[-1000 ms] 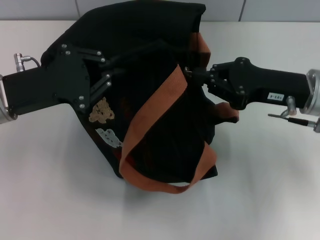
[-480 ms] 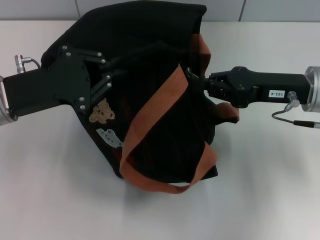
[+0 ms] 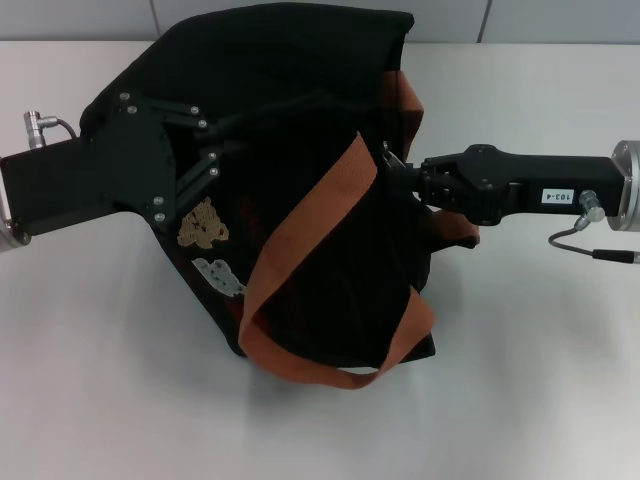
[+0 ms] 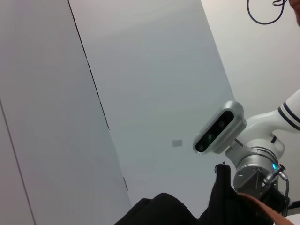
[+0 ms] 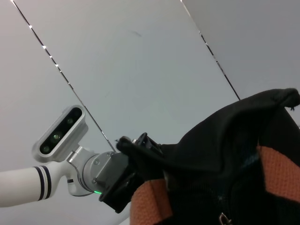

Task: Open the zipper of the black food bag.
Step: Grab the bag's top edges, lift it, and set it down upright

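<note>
Bag: the black food bag [image 3: 300, 190] lies tipped on the white surface [image 3: 540, 380], near the far edge, about the middle of it. Its bear patches [image 3: 203, 222] face up toward the head camera.

Straps: one orange-brown strap [image 3: 300, 240] runs across the front and loops down toward the near side. The other strap [image 3: 410, 110] shows at the far right part of the bag.

Left gripper: the left gripper [image 3: 215, 150] is pressed into the bag's left side, and its jaws look shut on a fold of black cloth. It seems to be holding the bag steady.

Right gripper: the right gripper [image 3: 392, 168] is at the bag's top edge on the right side, by the strap. Its jaws are narrow and look pinched on something small there.

Zipper: the zipper [image 3: 385, 160] is hard to see against the black cloth. I cannot tell for sure if the pull is between the jaws.

What changed: in the last second the right gripper has turned at the wrist and slid a little to the right. The left one has stayed nearly in place. The bag has hardly moved.

What it means: this looks like the start of the pull. No open gap shows yet, so the bag is likely still zipped.
</note>
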`<action>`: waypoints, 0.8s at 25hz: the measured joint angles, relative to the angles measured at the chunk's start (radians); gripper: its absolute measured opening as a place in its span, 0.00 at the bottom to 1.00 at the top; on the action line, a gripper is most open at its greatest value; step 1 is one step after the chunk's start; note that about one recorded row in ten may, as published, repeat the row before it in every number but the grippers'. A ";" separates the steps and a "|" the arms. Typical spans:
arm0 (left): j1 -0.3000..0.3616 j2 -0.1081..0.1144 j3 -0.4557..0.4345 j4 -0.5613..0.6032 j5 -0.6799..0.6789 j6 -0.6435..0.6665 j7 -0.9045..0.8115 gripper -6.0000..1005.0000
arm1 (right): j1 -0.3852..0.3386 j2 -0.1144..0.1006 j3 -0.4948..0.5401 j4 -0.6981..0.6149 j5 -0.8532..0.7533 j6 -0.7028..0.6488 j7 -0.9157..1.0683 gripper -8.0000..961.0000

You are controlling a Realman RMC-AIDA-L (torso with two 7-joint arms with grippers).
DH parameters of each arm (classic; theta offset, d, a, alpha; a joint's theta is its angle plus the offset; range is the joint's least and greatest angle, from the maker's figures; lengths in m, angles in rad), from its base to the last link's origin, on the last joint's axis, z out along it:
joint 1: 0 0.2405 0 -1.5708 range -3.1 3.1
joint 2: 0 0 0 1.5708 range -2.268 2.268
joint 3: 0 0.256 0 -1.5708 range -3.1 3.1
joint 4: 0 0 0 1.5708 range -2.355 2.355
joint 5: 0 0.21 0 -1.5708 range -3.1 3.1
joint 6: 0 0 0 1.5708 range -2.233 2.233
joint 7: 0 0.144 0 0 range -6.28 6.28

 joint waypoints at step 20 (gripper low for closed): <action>0.013 0.018 -0.076 0.000 -0.033 0.084 -0.006 0.18 | -0.013 -0.017 0.000 0.001 -0.028 0.000 0.011 0.10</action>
